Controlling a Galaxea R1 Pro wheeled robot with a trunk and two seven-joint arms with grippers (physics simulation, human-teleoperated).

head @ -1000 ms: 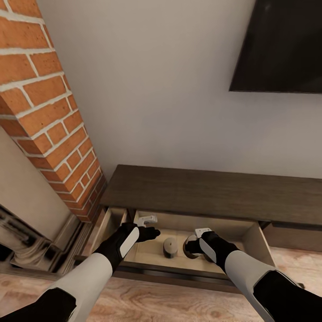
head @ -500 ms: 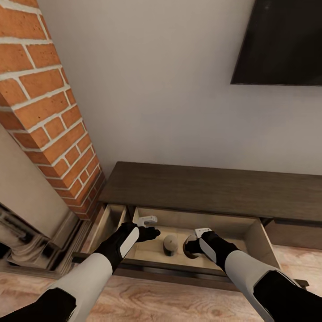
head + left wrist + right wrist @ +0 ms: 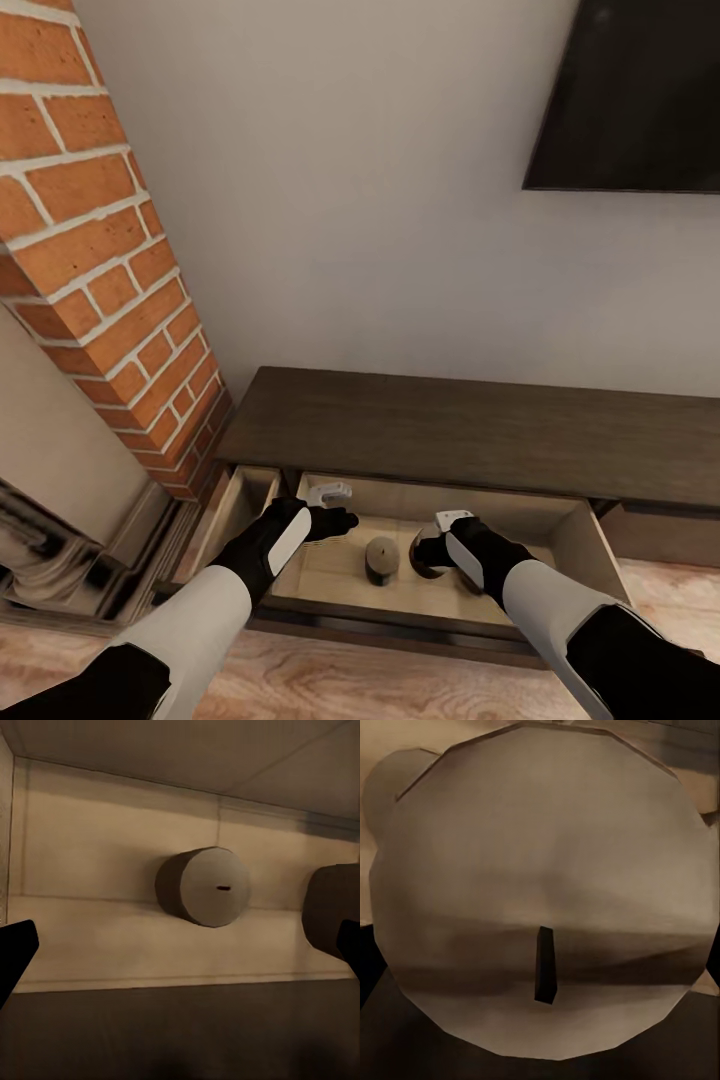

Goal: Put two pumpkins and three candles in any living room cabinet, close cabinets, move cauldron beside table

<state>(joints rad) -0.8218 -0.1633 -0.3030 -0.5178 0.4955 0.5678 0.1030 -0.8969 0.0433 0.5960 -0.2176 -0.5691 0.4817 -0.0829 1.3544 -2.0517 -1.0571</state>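
left to right in the head view: brick fireplace [image 3: 95, 270], then the cabinet [image 3: 470, 430] with its drawer [image 3: 590, 545] pulled open beneath the wall tv [image 3: 630, 95].

my left gripper [image 3: 335, 510] hangs over the left part of the drawer; the left wrist view shows its two fingertips [image 3: 15, 949] well spread with nothing between them, looking down on a candle [image 3: 204, 886] that stands free on the drawer floor.

that same candle [image 3: 381, 558] stands upright near the middle of the drawer, between my two grippers.

my right gripper [image 3: 432, 550] is down inside the drawer with a second candle [image 3: 540, 892] right against its camera; the fingertips show spread wide on either side of the candle, but i cannot tell whether it is pinched or released.

progress, as i judge it: one candle is stowed and a second is in the drawer at my right gripper. the third candle, both pumpkins and the cauldron are unaccounted for, and the drawer must yet be shut.
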